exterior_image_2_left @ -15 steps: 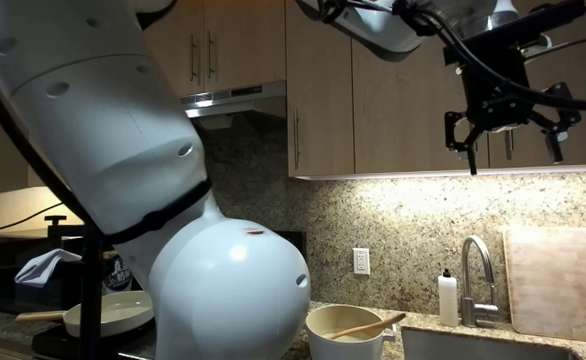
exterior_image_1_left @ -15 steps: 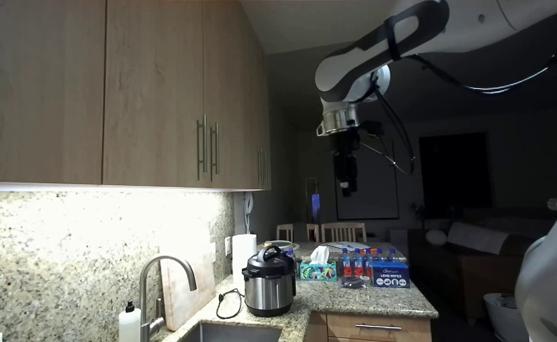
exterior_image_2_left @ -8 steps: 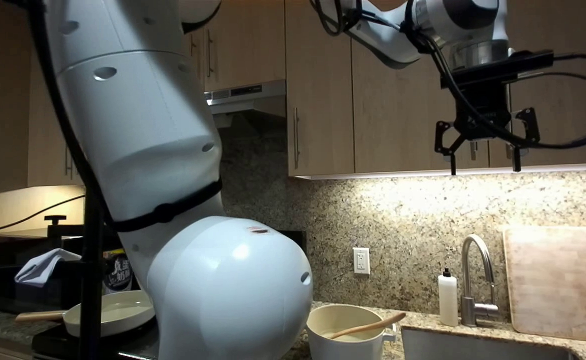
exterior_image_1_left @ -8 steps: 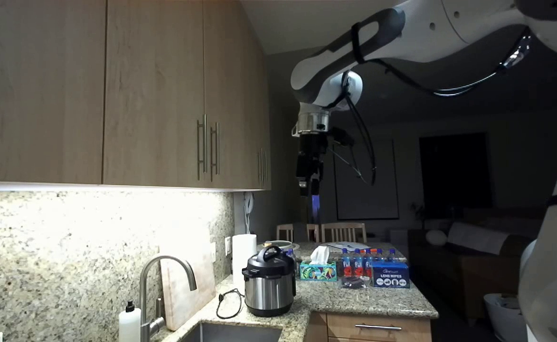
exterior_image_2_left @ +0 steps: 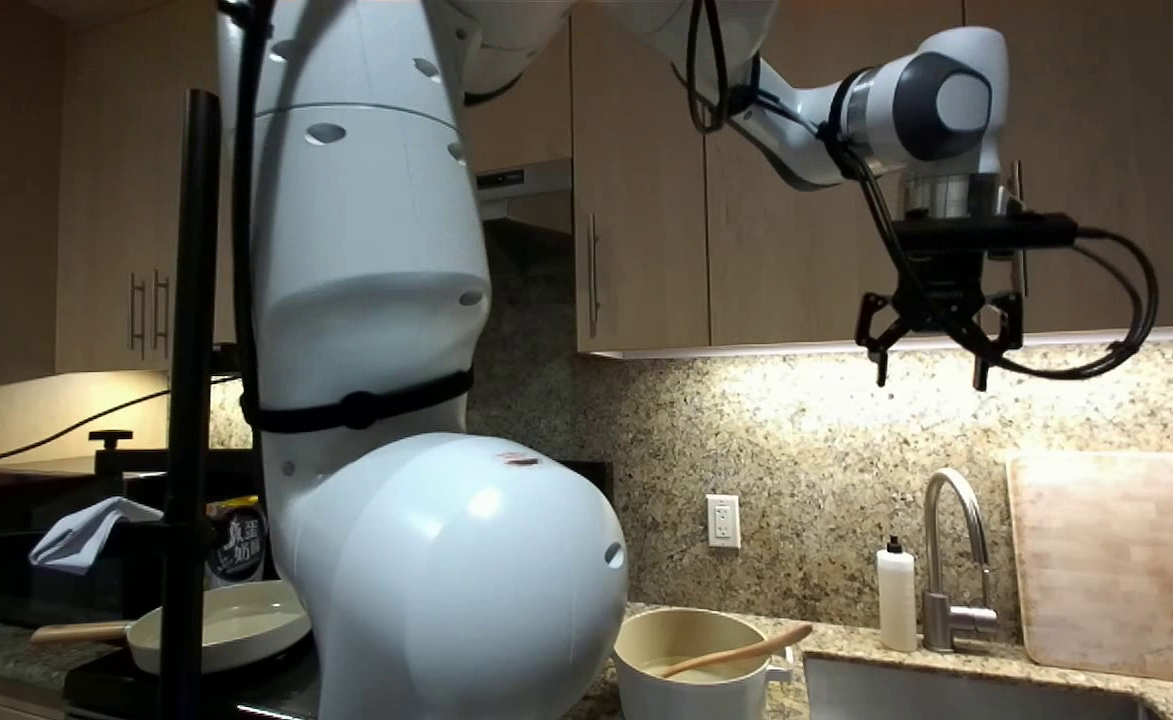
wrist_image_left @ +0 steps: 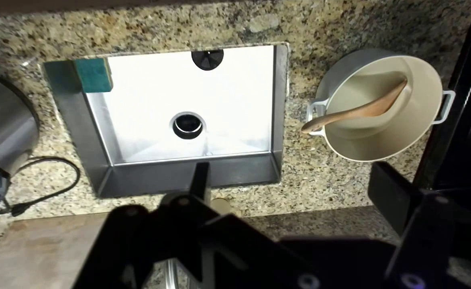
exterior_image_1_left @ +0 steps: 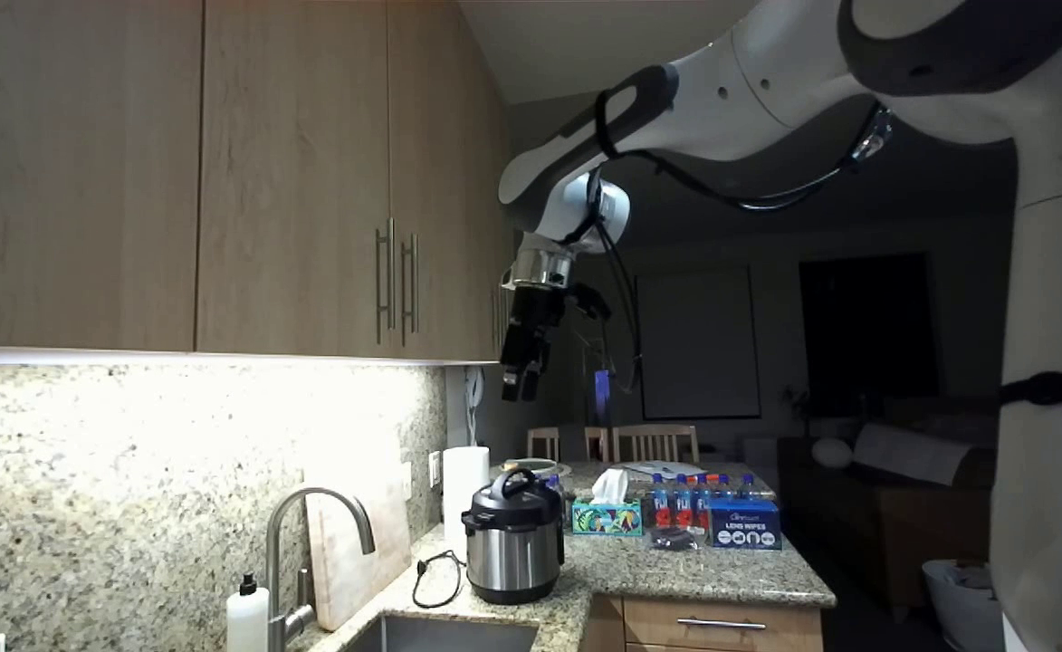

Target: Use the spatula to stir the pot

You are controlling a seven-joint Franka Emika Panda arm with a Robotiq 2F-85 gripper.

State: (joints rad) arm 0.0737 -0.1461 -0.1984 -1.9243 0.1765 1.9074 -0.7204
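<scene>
Kitchen: sink (wrist_image_left: 243,170), faucet (exterior_image_2_left: 934,570), range hood (exterior_image_2_left: 536,200), wooden cabinets (exterior_image_1_left: 295,181), speckled counter (exterior_image_1_left: 675,575).

Wall cabinets (exterior_image_1_left: 295,181): close at left in an exterior view, facing along them and down the table (exterior_image_1_left: 703,575).
Backsplash (exterior_image_2_left: 796,440): faced nearly square in an exterior view, past the near robot arm (exterior_image_2_left: 446,580).
Sink (wrist_image_left: 235,108): wrist view, from above, looking steeply down.
Pot (exterior_image_2_left: 686,698): shared, wrist view and an exterior view.
Cutting board (exterior_image_2_left: 1121,560): in all three.

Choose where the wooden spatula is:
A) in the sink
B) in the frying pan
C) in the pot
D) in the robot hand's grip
C, since the wrist view shows the spatula lying in the pot, its handle end sticking out past the rim.
</scene>
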